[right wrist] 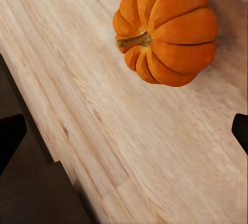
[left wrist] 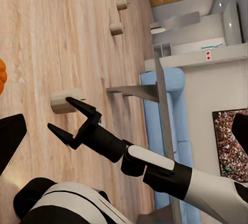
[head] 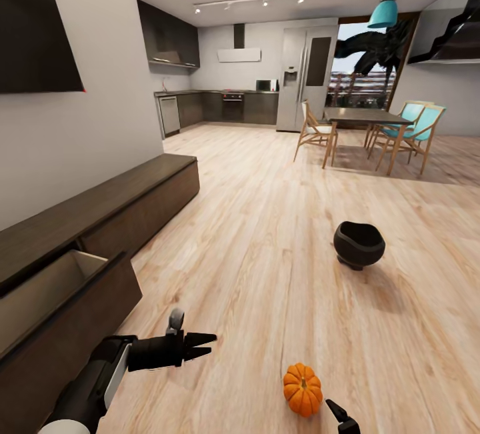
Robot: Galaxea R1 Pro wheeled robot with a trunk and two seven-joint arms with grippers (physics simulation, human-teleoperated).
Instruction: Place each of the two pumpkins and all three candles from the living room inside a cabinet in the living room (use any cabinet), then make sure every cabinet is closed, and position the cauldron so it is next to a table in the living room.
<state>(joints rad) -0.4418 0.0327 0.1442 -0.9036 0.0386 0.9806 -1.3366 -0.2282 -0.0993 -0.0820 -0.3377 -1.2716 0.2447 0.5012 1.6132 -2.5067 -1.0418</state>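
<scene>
An orange pumpkin (head: pixel 302 389) (right wrist: pixel 165 30) lies on the wood floor just ahead of my right gripper (head: pixel 340 417) (right wrist: pixel 124 136), which is open and holds nothing. The left wrist view shows that right gripper (left wrist: pixel 59 113) open, with one beige candle (left wrist: pixel 64 102) close beyond it. Two more candles (left wrist: pixel 116 28) (left wrist: pixel 122 4) sit farther along the floor near the grey table (left wrist: pixel 137 91). My left gripper (head: pixel 205 346) hovers open and empty beside the dark cabinet (head: pixel 133 201), whose near drawer (head: pixel 47 287) is pulled out. The black cauldron (head: pixel 359 242) stands on the floor to the right.
A dining table (head: pixel 363 115) with wooden and teal chairs stands at the back right, the kitchen behind it. A dark TV (head: pixel 33 34) hangs above the cabinet. A blue sofa (left wrist: pixel 170 110) lies past the grey table. Open floor stretches between cabinet and cauldron.
</scene>
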